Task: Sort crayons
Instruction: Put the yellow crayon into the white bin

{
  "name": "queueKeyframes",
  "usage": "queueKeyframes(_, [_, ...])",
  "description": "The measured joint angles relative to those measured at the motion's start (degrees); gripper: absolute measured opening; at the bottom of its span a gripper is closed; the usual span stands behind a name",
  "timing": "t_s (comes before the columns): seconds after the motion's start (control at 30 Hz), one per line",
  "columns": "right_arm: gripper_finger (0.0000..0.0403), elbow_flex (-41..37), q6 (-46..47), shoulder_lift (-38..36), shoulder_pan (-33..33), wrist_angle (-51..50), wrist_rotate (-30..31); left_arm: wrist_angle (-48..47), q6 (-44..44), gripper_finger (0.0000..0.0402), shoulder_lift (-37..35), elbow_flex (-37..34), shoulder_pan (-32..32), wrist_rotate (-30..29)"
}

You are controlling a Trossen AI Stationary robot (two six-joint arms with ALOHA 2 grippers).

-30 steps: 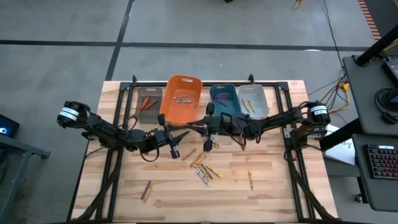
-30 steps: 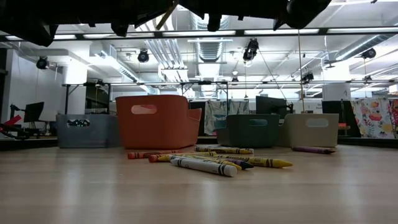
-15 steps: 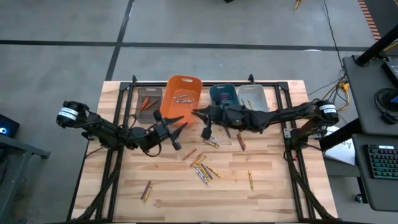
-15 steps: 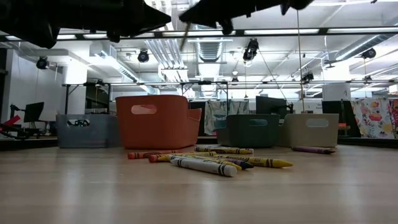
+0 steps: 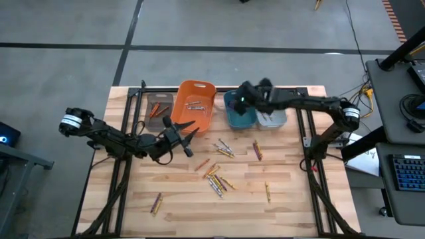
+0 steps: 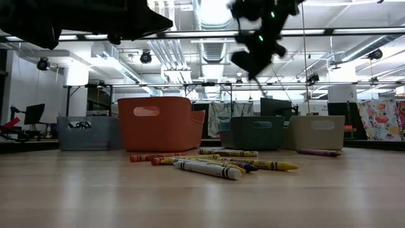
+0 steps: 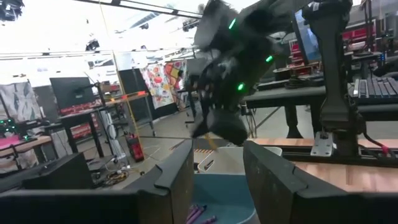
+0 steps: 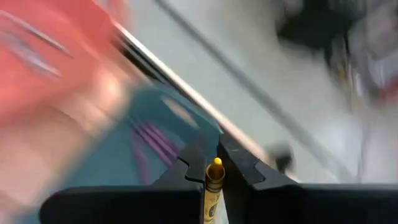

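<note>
Loose crayons [image 5: 216,179] lie on the wooden table [image 5: 299,206], and the low view shows them as a low pile [image 6: 215,166]. At the far edge stand a brown bin [image 5: 158,109], an orange bin [image 5: 194,106], a teal bin [image 5: 239,111] and a pale grey bin [image 5: 269,109]. My right gripper [image 5: 242,98] hangs over the teal bin [image 8: 143,162], shut on a yellow crayon [image 8: 214,180]. Purple crayons [image 8: 152,140] lie in that bin. My left gripper [image 5: 186,131] is open and empty in the air near the orange bin, left of the middle. My right gripper pinches the yellow crayon's paper-wrapped body [image 8: 213,190] between its two fingers. The crayon lies along the fingers, its yellow tip [image 8: 216,163] near their free ends. The fingers slant down from the table's right side. The crayon is lifted clear, above the teal bin.
More crayons lie apart from the pile: a pair [image 5: 222,147] and a small group near the bins, one [image 5: 267,192] at the near right, a pair at the near left. Black frame rails [image 5: 126,139] run along both table sides.
My right gripper, still shut on the yellow crayon, has swung fast from the table's middle toward the far edge and the right. It has tipped from about level to slanting down, and now hangs over the teal bin. My left gripper has turned slightly toward the far edge.
</note>
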Motion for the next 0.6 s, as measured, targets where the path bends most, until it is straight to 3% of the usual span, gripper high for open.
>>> queueKeyframes(0.1, [0.0013,-1.9,8.9,0.0,-6.1,-8.0,-5.3,-0.3,0.0,0.0123,0.0,0.0,0.4,0.0])
queueKeyframes(0.27, [0.0013,-6.5,13.7,0.1,-12.6,-9.8,-15.2,-0.3,0.0,0.0123,0.0,0.0,0.9,0.0])
queueKeyframes(0.47, [0.0018,-9.8,13.8,0.1,-14.5,-8.3,-16.1,-0.7,0.0,0.0123,0.0,0.0,0.9,0.0])
queueKeyframes(0.6, [0.0049,-10.6,13.8,0.1,-14.5,-6.4,-16.2,-0.7,-0.5,0.0123,0.0,0.0,1.0,0.1])
